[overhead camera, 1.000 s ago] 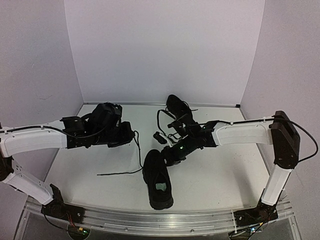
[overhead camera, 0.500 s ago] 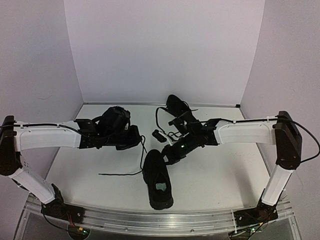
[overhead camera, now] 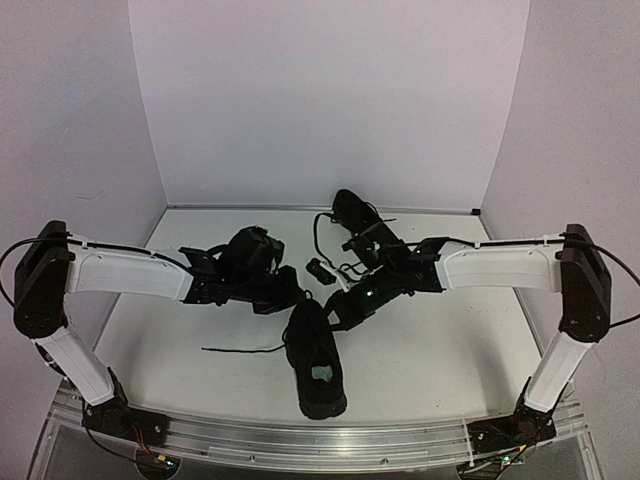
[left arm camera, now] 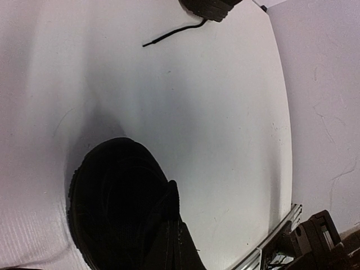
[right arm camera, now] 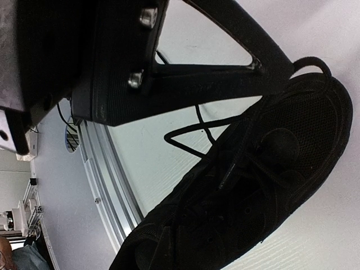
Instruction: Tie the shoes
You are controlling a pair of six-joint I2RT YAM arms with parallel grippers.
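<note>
Shoes (overhead camera: 316, 365) are lying apart on the white table (overhead camera: 450, 350) in your top view. The near shoe (overhead camera: 318, 385) is resting close to the front rail (overhead camera: 300, 445) with its opening facing up and its toe pointing away from the arm bases, while the far shoe (overhead camera: 350, 212) is sitting by the back wall. A loose lace (overhead camera: 240, 348) is trailing leftward from the near shoe across the table, and a small black part of your right arm is showing between the two shoes. Your left gripper (overhead camera: 290, 298) is stretching in from the left and your right gripper (overhead camera: 333, 312) from the right, both sitting just beside the near shoe's toe. In your left wrist view, the left gripper (left arm camera: 171, 191) is showing its fingers (left arm camera: 169, 239) pressed together, their tip overlapping the near shoe (left arm camera: 112, 197); you cannot tell whether a lace is pinched there. The far shoe (left arm camera: 211, 7) is peeking in at the top edge, with a lace end (left arm camera: 171, 32) lying out on the table. In your right wrist view, the right gripper (right arm camera: 274, 70) is holding its fingers (right arm camera: 225, 34) clenched, with the tips meeting at the upper edge of the near shoe (right arm camera: 253, 185), near a lace loop (right arm camera: 185, 133). Whether they are gripping a lace is not showing.
</note>
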